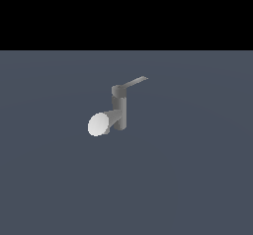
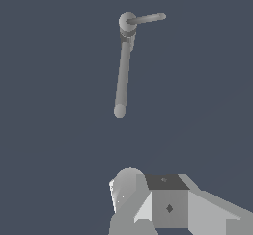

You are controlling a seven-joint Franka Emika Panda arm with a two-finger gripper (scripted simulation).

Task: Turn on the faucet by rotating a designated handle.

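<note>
The faucet [image 1: 119, 111] is a small grey upright post standing alone on the dark floor in the exterior view. Its pale cone spout [image 1: 102, 123] points toward the exterior view's left. The thin flat handle [image 1: 134, 82] projects from the top cap toward the exterior view's right. In the wrist view I see the cap [image 2: 127, 20], the handle [image 2: 148, 18] and the long spout [image 2: 122, 76] from above. Grey and white parts of my gripper [image 2: 148, 202] show at the frame edge, well apart from the faucet. Its jaws are not clearly shown. The gripper is out of the exterior view.
A flat dark grey-blue floor [image 1: 197, 179] spreads around the faucet. A black band [image 1: 126, 12] fills the top of the exterior view.
</note>
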